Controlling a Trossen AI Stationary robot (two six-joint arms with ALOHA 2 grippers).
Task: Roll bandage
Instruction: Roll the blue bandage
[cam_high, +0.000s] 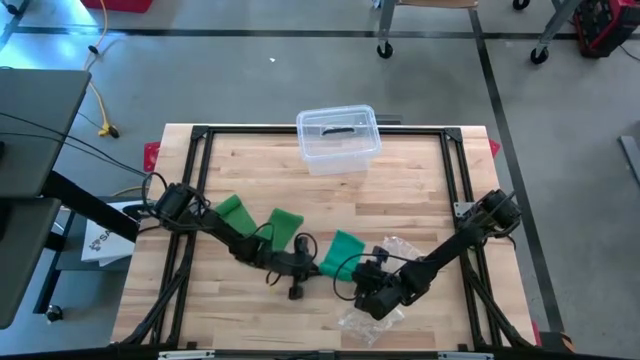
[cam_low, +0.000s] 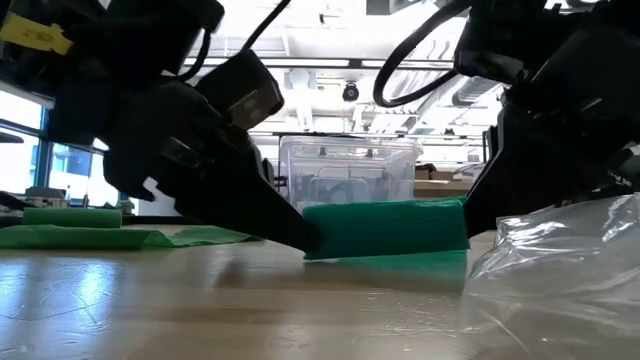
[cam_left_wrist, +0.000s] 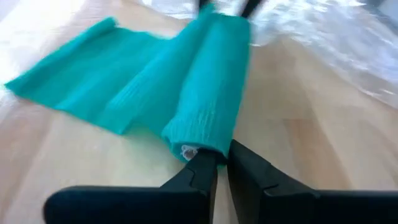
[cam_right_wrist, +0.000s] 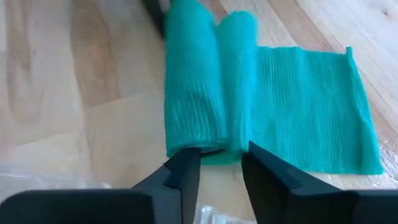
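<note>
A green bandage lies on the wooden table. Its rolled part (cam_high: 338, 255) (cam_low: 385, 228) is between my two grippers. The unrolled strip (cam_high: 283, 225) runs flat along the table toward the back, in the open between my two arms. It also shows in the low view (cam_low: 90, 237). My left gripper (cam_high: 300, 264) (cam_left_wrist: 222, 165) is at the roll's left end, fingers nearly together. My right gripper (cam_high: 360, 275) (cam_right_wrist: 221, 165) is at the roll's right end, with that end between its fingertips. My left gripper pinches the roll's left end (cam_left_wrist: 189, 149) between its two fingertips. It comes nearly level from the table's left, along the roll's axis. The roll rests on the table. My right gripper has the roll's right end (cam_right_wrist: 208, 148) between its two fingertips. It comes low from the table's right, along the roll. The loose strip (cam_right_wrist: 311, 112) lies flat beside the roll.
A crumpled clear plastic wrapper (cam_high: 385, 300) (cam_low: 550, 270) lies under and beside my right gripper near the front edge. A clear plastic box (cam_high: 338, 138) stands at the far middle of the table. Black frame rails (cam_high: 455, 170) run along the table's sides.
</note>
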